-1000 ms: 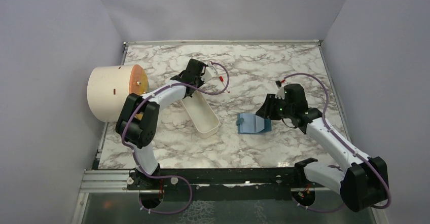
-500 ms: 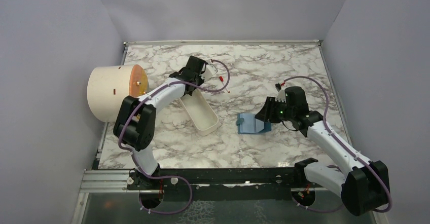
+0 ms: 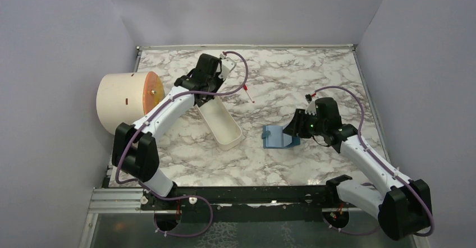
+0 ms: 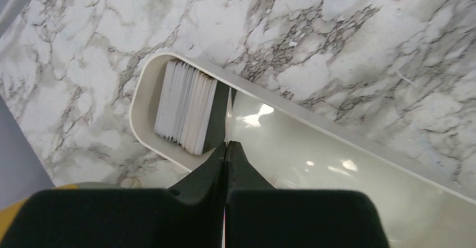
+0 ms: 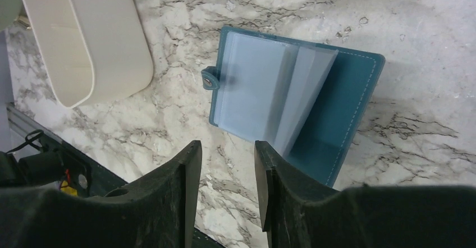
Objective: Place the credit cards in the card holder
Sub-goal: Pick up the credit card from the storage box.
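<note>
The credit cards (image 4: 185,113) stand packed on edge at the upper-left end of the white tray (image 4: 140,99). They look thin, stiff, light and slick, so the top edge is the place to pinch. The left gripper (image 4: 227,147) is pressed together on what looks like one card (image 4: 229,110), lifted above the tray with free room around it. The card holder (image 5: 264,96) lies open mid-frame under the right gripper (image 5: 224,147), which is spread and empty.

You see the upright card (image 4: 229,110) only edge-on, its face unreadable; the tray (image 4: 348,164) runs past the frame's edge.
</note>
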Controlling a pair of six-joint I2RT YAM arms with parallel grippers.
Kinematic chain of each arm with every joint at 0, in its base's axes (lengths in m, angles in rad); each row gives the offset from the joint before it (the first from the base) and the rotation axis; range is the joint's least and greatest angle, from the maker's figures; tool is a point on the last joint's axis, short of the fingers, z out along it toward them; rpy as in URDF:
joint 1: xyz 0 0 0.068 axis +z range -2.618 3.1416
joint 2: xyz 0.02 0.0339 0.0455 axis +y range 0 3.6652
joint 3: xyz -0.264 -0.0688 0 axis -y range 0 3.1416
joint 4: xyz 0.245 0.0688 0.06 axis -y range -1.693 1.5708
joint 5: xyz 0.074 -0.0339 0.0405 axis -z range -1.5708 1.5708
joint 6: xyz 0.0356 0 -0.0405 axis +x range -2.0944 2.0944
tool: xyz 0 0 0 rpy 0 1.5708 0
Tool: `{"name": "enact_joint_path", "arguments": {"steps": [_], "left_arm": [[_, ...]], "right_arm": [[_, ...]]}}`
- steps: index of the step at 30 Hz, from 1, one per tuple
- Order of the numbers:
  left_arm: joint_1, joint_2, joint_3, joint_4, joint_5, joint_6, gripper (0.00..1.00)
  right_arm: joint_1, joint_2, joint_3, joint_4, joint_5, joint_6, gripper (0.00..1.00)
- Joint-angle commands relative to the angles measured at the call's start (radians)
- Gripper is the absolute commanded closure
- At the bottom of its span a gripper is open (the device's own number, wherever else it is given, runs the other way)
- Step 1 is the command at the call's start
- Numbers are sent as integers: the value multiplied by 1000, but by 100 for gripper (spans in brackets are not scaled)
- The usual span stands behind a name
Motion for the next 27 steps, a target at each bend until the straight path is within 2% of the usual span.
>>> {"name": "enact_joint_path", "arguments": {"steps": [1, 8, 15, 22, 27], "left_arm": [[5, -94, 0, -17, 163, -189, 100], [4, -157, -36, 50, 383, -412, 100], [-17, -223, -160, 239, 569, -662, 100], [-136, -242, -263, 427, 570, -868, 100], [-251, -173, -281, 531, 534, -960, 100]], "right_arm": [[8, 30, 5, -35, 84, 9, 60], [8, 116, 47, -55, 171, 10, 64], [8, 184, 53, -65, 267, 37, 69], [8, 221, 21, -43, 326, 48, 74], [8, 222, -5, -10, 303, 53, 80]]}}
